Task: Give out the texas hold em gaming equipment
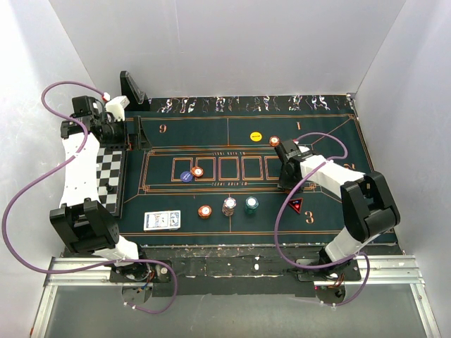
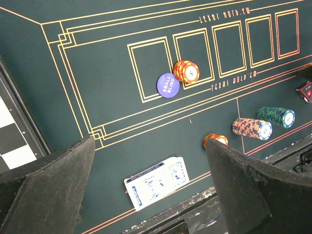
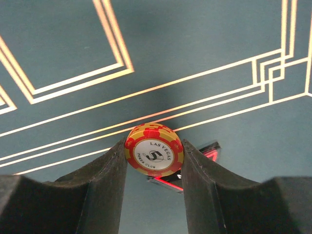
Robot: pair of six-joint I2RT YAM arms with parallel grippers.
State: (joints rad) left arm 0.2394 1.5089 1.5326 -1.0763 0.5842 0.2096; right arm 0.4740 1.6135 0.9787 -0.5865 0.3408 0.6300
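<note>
Left gripper (image 2: 150, 142) is spread wide with nothing in it, hanging over the left end of the dark green mat (image 2: 97, 73). The chequered board (image 2: 9, 141) shows just outside its left finger. Down between its two fingers, toward the mat's near edge, lie the blue-backed cards (image 2: 156, 183), flat and a bit skewed. Farther out ahead of those fingers the blue disc (image 2: 167, 84) sits just beside an orange chip stack (image 2: 186, 71). Off past its right finger there's a row of three stacks: another orange stack (image 2: 214, 140) half hidden by the fingertip, then a salmon stack (image 2: 251, 127), then a teal stack (image 2: 275, 117). Moving right, the yellow disc (image 1: 256, 136) lies on the mat just to the left of the right gripper (image 3: 153, 144), not touching it. That gripper is closed partway on a stack of red-and-yellow chips (image 3: 154, 156), pinched on edge between both fingers with its face toward the wrist camera, up off the mat. The red triangular marker (image 3: 208, 151) lies on the mat below it, peeking out behind the stack.
</note>
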